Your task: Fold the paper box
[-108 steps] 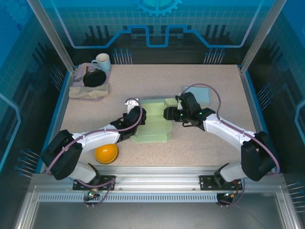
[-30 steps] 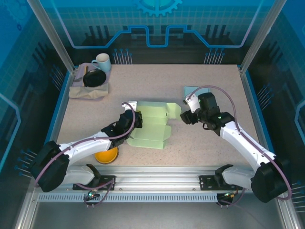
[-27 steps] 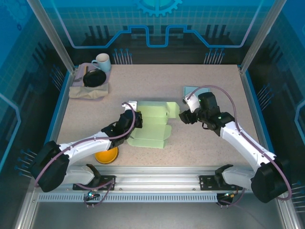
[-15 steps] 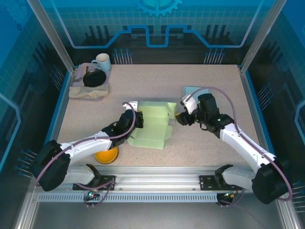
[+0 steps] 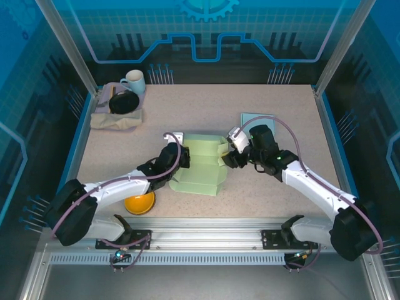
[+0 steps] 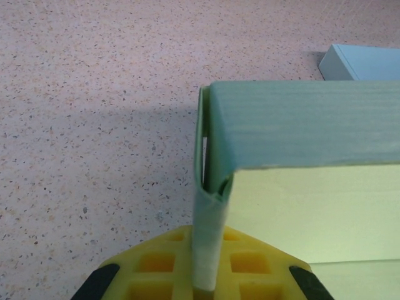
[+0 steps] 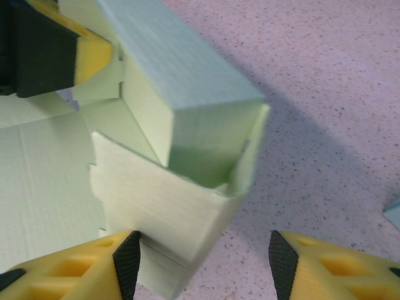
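The left arm point(image 5: 119, 184) lies low across the near left of the table point(image 5: 219, 106), reaching right and slightly far. The left gripper point(image 5: 181, 159) is at the left end of the box point(image 5: 203, 175). In its wrist view the left gripper point(image 6: 206, 278) is pinched tight on a thin upright wall of the box point(image 6: 300, 131), with a folded panel running off to the right.

The right arm point(image 5: 312, 184) stretches from the near right corner toward the middle, its wrist turned left. The right gripper point(image 5: 226, 157) is at the box's right end. Its wrist view shows the right gripper point(image 7: 200, 262) with jaws moderately apart, straddling the raised corner of the box point(image 7: 181, 94). One finger point(image 7: 69, 272) is against the outer flap; the other stands clear, with bare table between.

The box sits about mid-table, partly raised, its near flap flat on the surface.

A blue piece point(image 5: 259, 119) lies just beyond the right gripper. An orange bowl point(image 5: 136, 203) sits close to the left arm's near side. A mug point(image 5: 133, 81) and a dark dish point(image 5: 123, 102) rest on a cloth point(image 5: 115, 119) in the far left corner, well apart from the box. Bare table lies on the box's far side and to the near right.
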### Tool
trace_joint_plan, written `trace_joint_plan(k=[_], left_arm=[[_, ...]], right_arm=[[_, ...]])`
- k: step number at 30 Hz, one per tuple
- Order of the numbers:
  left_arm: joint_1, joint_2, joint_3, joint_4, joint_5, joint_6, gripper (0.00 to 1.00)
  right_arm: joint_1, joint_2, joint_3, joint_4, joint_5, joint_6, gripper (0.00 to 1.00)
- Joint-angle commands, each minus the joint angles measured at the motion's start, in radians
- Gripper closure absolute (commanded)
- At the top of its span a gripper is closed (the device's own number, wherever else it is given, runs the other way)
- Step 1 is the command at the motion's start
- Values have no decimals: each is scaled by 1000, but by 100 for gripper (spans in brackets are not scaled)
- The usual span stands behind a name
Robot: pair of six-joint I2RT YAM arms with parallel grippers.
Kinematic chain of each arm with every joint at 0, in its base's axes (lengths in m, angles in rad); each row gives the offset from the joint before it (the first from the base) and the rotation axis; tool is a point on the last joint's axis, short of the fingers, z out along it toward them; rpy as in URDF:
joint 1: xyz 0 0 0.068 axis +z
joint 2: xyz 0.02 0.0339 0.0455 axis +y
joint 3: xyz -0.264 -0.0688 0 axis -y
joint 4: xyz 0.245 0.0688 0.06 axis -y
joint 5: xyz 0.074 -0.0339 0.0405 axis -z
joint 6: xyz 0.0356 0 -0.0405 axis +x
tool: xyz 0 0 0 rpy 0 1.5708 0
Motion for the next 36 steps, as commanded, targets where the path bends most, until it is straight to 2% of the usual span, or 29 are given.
trace_joint_plan(k=[1, 12, 17, 28, 36], left_arm=[[-7, 13, 49, -10, -20, -31, 95], [-9, 91, 73, 14, -27, -90, 95], [-10, 136, 116, -56, -81, -130, 95], [-30, 269, 226, -195, -139, -219, 96], [-36, 316, 265, -244, -135, -242, 96]], right_arm=[[21, 13, 17, 44, 1, 25, 41], [76, 146, 6, 167, 148, 132, 44], [82, 211, 20, 185, 182, 156, 47], [109, 341, 94, 190, 202, 182, 51], [112, 402, 145, 173, 205, 193, 57]])
